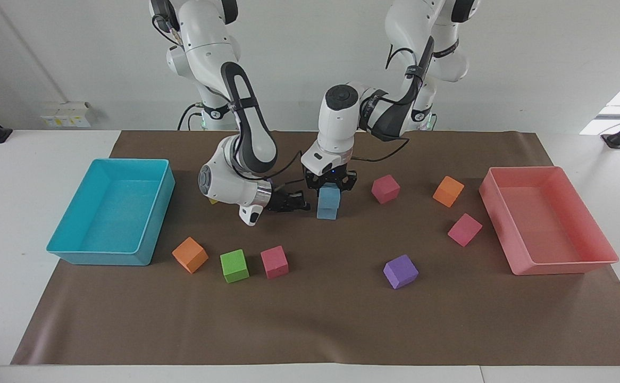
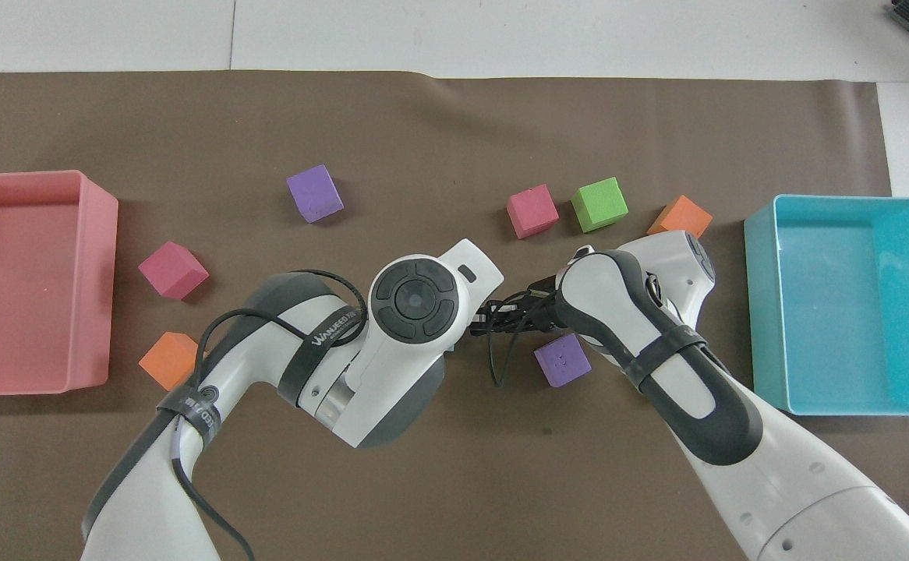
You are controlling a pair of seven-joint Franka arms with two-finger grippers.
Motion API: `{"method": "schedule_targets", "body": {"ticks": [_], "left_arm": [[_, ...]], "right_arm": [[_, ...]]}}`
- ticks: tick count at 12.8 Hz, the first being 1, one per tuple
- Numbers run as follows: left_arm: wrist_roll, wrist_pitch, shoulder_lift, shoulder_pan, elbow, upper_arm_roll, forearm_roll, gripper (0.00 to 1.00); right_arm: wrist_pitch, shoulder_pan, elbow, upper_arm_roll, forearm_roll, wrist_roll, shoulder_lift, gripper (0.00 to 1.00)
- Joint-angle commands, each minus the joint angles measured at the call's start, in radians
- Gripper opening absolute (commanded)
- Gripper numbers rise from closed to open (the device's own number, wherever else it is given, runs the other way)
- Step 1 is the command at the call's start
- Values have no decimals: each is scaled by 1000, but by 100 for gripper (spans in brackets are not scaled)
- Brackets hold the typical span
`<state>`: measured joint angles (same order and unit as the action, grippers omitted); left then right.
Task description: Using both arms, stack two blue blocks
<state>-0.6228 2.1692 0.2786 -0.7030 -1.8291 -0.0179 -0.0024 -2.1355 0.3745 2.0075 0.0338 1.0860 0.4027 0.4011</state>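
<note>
Left pincer [image 1: 329,183] clamps top blue block [image 1: 329,197], squarely over bottom block [image 1: 327,212] mid-worktop, still being lowered. Right pincer [image 1: 295,204] waits just beside bottom block; grip state unclear. Next, I judge: set down, then release.

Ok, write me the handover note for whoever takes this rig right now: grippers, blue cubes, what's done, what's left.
Left gripper: shut on the upper sky-blue foam cube, which is being lowered onto the lower sky-blue foam cube on the brown mat, mid-table.
Right gripper: low beside the lower cube, toward the right arm's end of the table; holds nothing that can be seen.
Done: cubes look aligned, not yet stacked.
Left: set the upper cube down, open the left gripper, lift straight up, check the stack stands, retract both arms.
</note>
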Motion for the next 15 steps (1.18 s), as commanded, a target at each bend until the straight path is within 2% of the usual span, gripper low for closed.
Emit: {"method": "schedule_targets", "body": {"ticks": [1, 15], "left_arm": [[-28, 55, -19, -19, -50, 15, 19, 41], [-43, 67, -22, -32, -79, 15, 19, 41]], "right_arm": [[-17, -5, 16, -5, 42, 33, -7, 0], [-17, -6, 14, -5, 42, 33, -7, 0]]}}
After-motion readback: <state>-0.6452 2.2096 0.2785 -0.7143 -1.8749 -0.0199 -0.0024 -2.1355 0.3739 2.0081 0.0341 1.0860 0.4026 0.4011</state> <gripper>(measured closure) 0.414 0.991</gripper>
